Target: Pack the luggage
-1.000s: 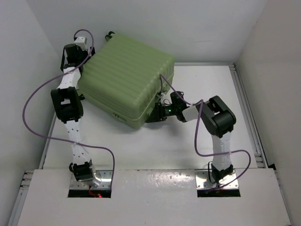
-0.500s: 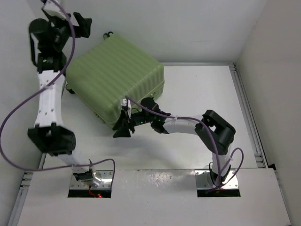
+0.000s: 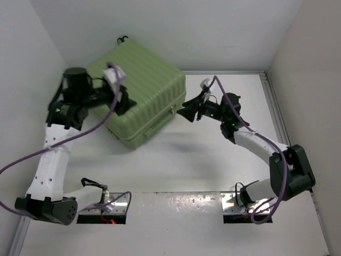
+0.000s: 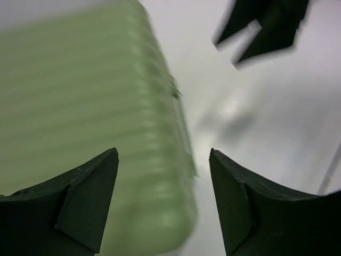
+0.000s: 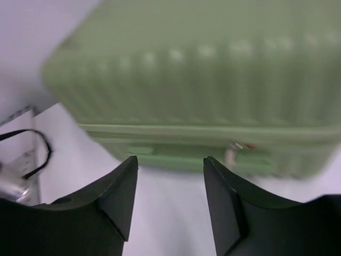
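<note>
Jaws apart, empty: my left gripper (image 3: 127, 101), right gripper (image 3: 187, 111); one luggage (image 3: 146, 80).
Its wheels (image 3: 123, 39) show only from overhead.

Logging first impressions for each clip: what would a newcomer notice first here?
The big light-green luggage, shut and lying flat at the far left of the table, dominates the scene. The left gripper hangs open over its top. The right gripper, also open, points at its right side without touching it.

Spread fingers (image 4: 85, 200) frame the ribbed edge of the green luggage (image 4: 80, 106).
</note>
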Available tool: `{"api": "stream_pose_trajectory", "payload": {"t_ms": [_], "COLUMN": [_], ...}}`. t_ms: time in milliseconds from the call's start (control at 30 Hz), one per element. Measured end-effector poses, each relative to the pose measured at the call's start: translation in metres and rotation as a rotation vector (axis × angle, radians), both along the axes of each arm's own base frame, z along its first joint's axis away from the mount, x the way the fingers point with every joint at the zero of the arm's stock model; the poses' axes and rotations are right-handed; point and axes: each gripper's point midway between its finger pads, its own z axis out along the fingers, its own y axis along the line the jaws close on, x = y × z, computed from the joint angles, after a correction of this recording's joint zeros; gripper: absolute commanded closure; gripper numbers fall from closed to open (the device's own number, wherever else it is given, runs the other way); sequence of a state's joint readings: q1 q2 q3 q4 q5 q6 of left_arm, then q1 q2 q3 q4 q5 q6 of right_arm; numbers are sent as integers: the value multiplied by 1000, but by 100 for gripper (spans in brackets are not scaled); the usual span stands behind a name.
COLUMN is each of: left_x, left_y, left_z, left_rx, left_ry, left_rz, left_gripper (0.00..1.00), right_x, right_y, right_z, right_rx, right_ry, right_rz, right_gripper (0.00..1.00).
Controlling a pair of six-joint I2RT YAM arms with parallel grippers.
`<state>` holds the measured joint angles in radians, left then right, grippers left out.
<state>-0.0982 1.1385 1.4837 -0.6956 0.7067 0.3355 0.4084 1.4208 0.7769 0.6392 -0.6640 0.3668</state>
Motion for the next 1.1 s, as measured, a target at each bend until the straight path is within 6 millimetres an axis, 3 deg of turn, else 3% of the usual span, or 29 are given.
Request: {"api": "stream_pose_trajectory", "payload": {"t_ms": [100,233,333,533,733,867,1100], "left_x": [-25,-52,-57,-42,-18,-9,-2], "left_y": [-38,-83,-92,-89,-72,-71,-72], "left_z": [-62,-110,-136,-174,-167,-159,-151], "left_rx": [88,175,207,225,121,43,-15], "left_ry": [171,277,320,324,295,305,301], "left_rz": [-105,-195,-152,32,262,313,331], "left_gripper": [30,31,28,15,15,15,15], "right_x": [19,30,21,10,35,57,77], "right_y": [-28,-44,-37,-11,-9,-5,5], "right_z": [-20,-61,-88,-124,-141,-138,-121], "right_rx": [-22,-74,-127,-210,-250,-238,-186], "right_ry": [71,151,163,83,35,14,-18], "right_rz": [-121,-222,-243,-288,-419,-485,-523], "right_gripper": [48,47,46,47,45,45,47]}}
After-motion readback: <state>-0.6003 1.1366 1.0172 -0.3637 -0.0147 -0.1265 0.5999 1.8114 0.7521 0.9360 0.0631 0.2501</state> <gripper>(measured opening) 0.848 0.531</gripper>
